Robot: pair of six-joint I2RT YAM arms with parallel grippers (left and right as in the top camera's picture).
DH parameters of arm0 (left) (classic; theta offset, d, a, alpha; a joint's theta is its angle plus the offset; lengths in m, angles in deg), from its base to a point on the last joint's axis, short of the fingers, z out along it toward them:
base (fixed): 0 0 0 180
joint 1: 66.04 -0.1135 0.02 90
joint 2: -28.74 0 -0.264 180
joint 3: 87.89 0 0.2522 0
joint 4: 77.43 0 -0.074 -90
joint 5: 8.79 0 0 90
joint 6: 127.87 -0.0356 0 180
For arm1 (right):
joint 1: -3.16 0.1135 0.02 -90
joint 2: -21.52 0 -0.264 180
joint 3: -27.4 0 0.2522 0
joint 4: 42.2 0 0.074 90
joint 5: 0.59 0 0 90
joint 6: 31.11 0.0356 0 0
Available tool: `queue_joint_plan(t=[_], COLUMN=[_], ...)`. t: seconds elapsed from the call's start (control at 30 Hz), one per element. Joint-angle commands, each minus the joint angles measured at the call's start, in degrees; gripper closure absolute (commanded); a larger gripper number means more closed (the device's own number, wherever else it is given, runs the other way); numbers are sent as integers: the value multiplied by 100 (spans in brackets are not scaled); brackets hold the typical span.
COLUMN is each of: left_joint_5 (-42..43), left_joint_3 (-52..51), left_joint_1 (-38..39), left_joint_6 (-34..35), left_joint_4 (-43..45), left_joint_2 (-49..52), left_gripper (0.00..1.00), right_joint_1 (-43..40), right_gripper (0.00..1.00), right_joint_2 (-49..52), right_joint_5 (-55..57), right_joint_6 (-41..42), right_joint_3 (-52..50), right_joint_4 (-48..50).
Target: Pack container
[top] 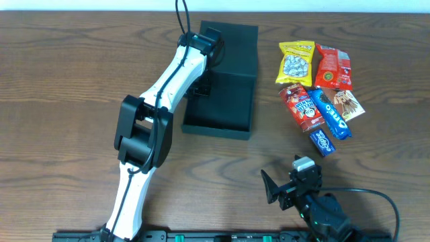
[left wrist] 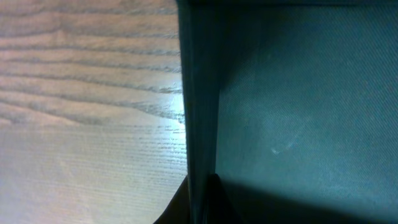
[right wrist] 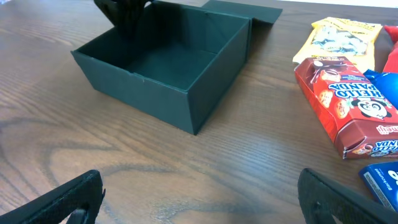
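Container (top: 223, 111), lid open; left gripper (top: 200, 87) clamped on 9 o'clock wall. Right gripper (right wrist: 205, 205) wide open, empty.

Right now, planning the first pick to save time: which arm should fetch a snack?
Right. The right claw, open, faces the snacks on its side; the left claw straddles the container wall.

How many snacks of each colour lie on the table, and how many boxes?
Yellow packet: 1
Red packet, Hello Panda box: 2
Oreo pack, small blue packet: 2
Brown-and-white packet: 1
Teal container: 1
Total: 7
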Motion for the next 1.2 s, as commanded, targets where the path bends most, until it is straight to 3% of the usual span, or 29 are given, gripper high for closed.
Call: queue_joint_plan(t=[0.0,0.17,0.43,0.5,0.53,0.6,0.63,0.93,1.17], left_joint_5=[-352,-350,-522,-522,-518,-518,-511,-503,-501], left_joint_3=[-61,-79,-81,-81,-81,-72,-52,1010,1270], left_joint_1=[-48,-48,-55,-68,-85,-103,-111,-125,-125], left_joint_6=[562,1095,1082,1082,1086,1086,1088,780,192], left_joint_4=[-118,-302,-251,-227,-208,-184,-170,-195,-122], left_joint_2=[-107,-107,-107,-107,-107,-107,-107,-435,-1373], left_gripper=[94,94,94,62,39,18,16,17,17], right_joint_1=[44,44,44,44,44,44,44,44,44], right_gripper=[1,1,1,1,1,1,1,1,1], right_joint_2=[-37,-37,-37,-37,-37,-37,-37,-37,-37], right_joint_5=[17,17,17,17,17,17,17,17,17], right_joint_6=[-55,-55,-55,-55,-55,-55,-55,-55,-55], right_joint_3=[-42,-42,-42,-42,-42,-42,-42,-42,-42], right_joint_4=[-24,-24,-24,-24,-24,-24,-24,-24,-24])
